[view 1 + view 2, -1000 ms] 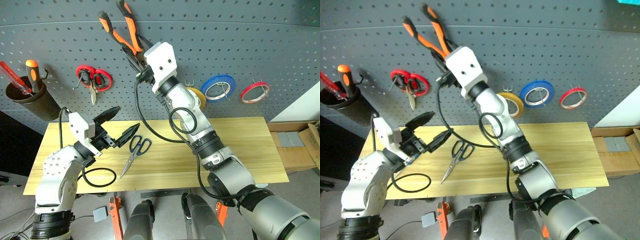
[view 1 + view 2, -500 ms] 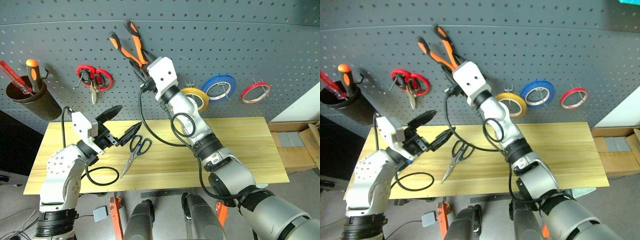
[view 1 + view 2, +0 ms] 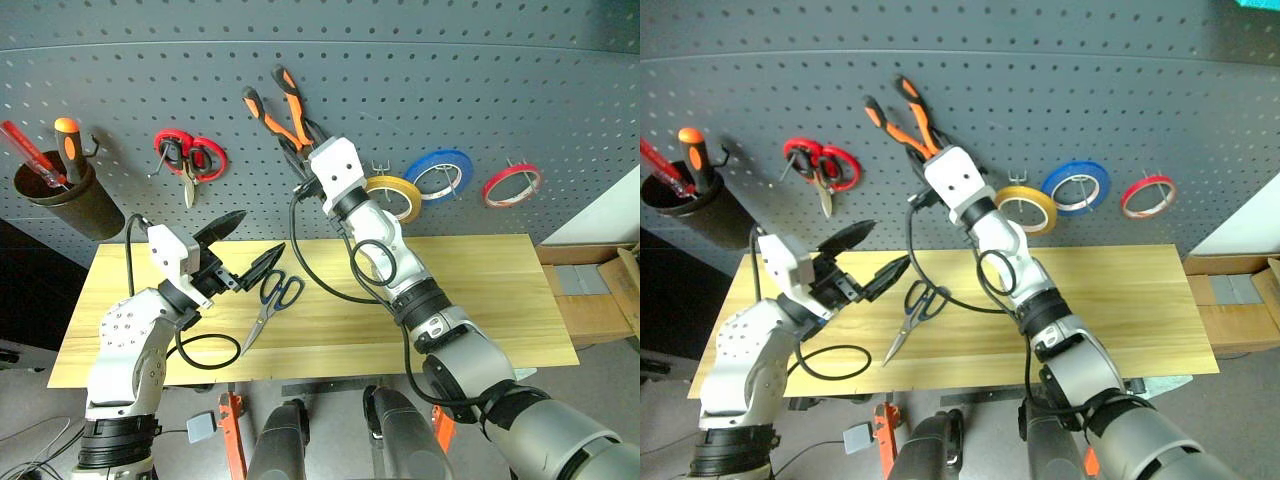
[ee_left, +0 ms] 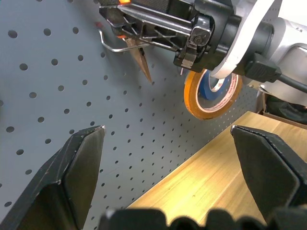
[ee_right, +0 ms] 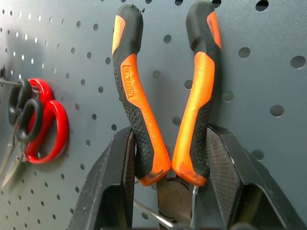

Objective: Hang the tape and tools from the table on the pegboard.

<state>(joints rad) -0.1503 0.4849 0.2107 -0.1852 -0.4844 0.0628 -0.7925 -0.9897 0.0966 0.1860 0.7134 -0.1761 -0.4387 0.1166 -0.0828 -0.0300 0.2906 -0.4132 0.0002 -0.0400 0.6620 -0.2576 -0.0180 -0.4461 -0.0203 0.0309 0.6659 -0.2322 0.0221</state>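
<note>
The orange-and-black pliers are held against the pegboard, handles up, with my right gripper shut on them just below the handles. My right fingers flank both handles. The yellow tape hangs on the pegboard just right of that gripper. Dark-blue-handled scissors lie on the table, blades toward the front edge. Above the table's left part and just left of the scissors hovers my left gripper, open and empty, its fingers spread wide.
Red-handled scissors hang left of the pliers. A brown cup at far left holds red and orange screwdrivers. A blue roll and a red roll hang at right. A black cable loop lies near the table's front left.
My right gripper has carried the pliers down and to the right along the pegboard. The left gripper has stayed where it was, still open.
</note>
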